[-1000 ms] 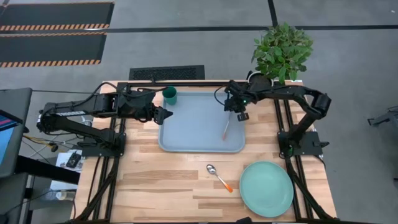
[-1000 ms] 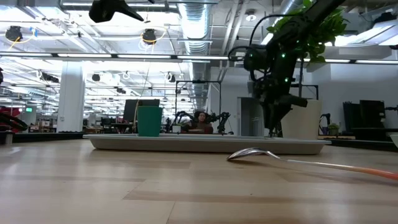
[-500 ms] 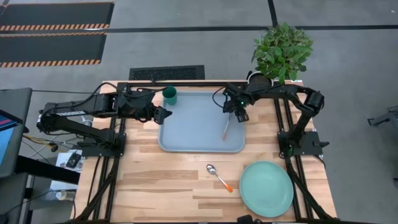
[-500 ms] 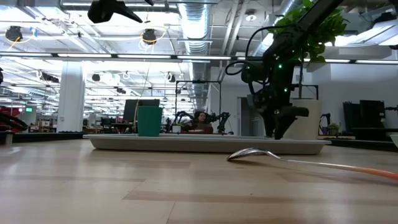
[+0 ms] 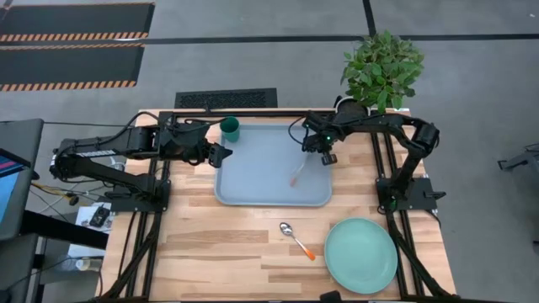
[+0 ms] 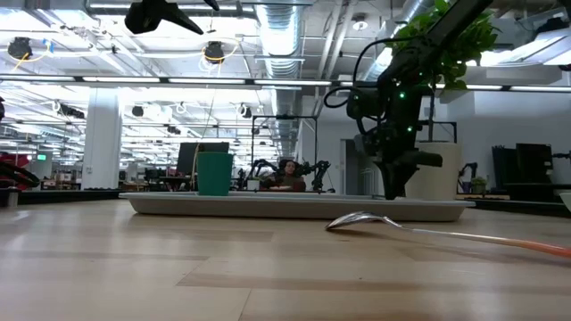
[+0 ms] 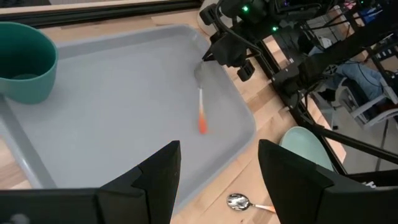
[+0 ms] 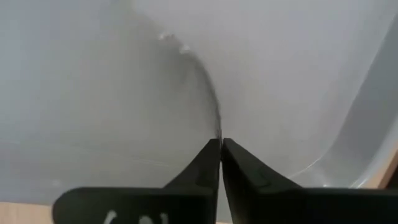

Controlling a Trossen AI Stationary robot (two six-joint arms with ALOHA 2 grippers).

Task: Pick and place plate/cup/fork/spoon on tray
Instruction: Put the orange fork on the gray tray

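The fork [image 5: 296, 173] is over the right part of the blue-grey tray [image 5: 253, 168], its orange handle [image 7: 202, 123] pointing toward the near edge. My right gripper [image 5: 322, 156] is low over the tray, shut on the fork's metal end. The dark green cup [image 5: 230, 129] stands upright in the tray's far left corner. The spoon [image 5: 296, 239] lies on the wood in front of the tray. The mint-green plate [image 5: 360, 255] rests at the near right. My left gripper [image 5: 226, 155] hovers open and empty above the tray's left edge. My right gripper pinches the fork's thin metal end [image 8: 217, 127] between its two fingertips, which are closed together. The fingers come from above and from the table's right, pointing down. The fork slants away from the fingers, its orange handle end low on or just over the tray floor.
A potted plant [image 5: 383, 67] in a white pot stands at the far right corner behind my right arm. Bare wood lies in front of the tray, to the left of the spoon. The tray's middle and left floor is bare.
My right gripper has moved down slightly and closed. The fork has swung about its held metal end, and its orange handle has moved toward the table's left across the tray.
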